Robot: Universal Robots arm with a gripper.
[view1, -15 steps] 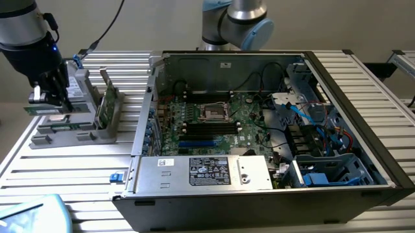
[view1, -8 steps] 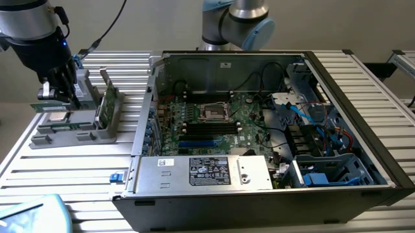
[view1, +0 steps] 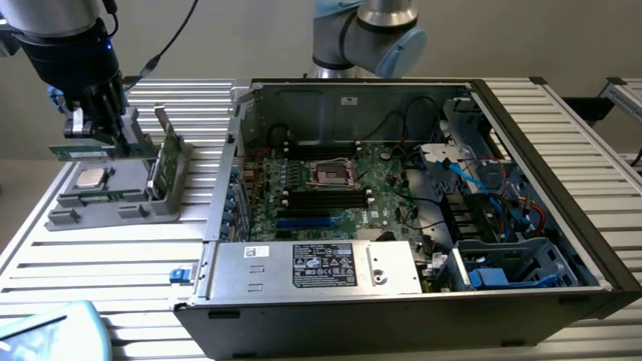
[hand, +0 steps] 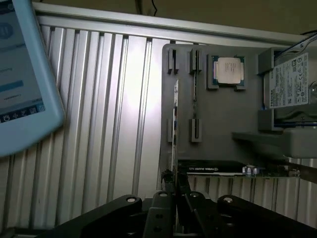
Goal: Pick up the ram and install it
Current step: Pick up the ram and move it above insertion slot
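Note:
My gripper (view1: 101, 141) hangs at the exterior view's far left, above the grey holder tray (view1: 71, 218), and is shut on the ram (view1: 78, 152). The ram is a thin green stick held level and clear of the tray. In the wrist view the ram (hand: 175, 124) shows edge-on as a thin line running out from between the dark fingers (hand: 166, 198) of the gripper (hand: 174, 187). The open computer case (view1: 561, 188) lies towards the exterior view's right. Inside it are the green motherboard (view1: 377, 169) and the long black memory slots (view1: 323, 199).
On the tray lie a silver processor (view1: 92, 178) (hand: 228, 71) and an upright green card (view1: 165, 162). The wrist view also shows a hard drive (hand: 292, 84) and a graphics card (hand: 218, 168). A pale blue tablet (view1: 45, 331) (hand: 20, 74) lies on the ribbed table (view1: 101, 263). The power supply (view1: 321, 267) fills the case's near end.

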